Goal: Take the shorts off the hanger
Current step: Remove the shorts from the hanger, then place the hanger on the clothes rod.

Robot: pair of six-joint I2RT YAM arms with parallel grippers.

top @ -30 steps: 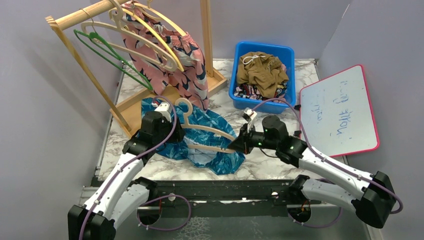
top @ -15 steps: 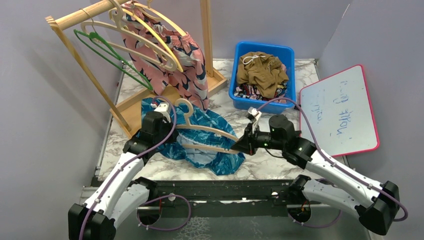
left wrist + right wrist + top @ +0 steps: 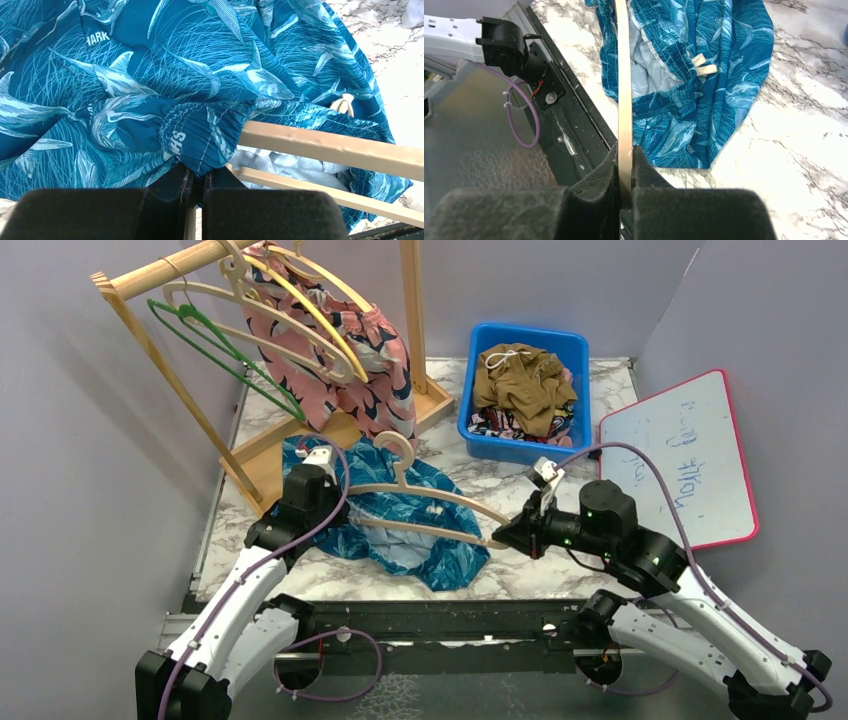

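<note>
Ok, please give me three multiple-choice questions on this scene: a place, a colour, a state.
1. Where do the olive-brown shorts lie? A on a chair; B in the blue bin; C on the floor.
2. What colour is the thin hanger on the rack? A green; B red; C black.
3. The right gripper is: A open; B shut on the wooden hanger; C shut on a bottle.
Answers: B, they top the bin's pile; A, plainly green from above; B, it clamps the hanger's end.
</note>
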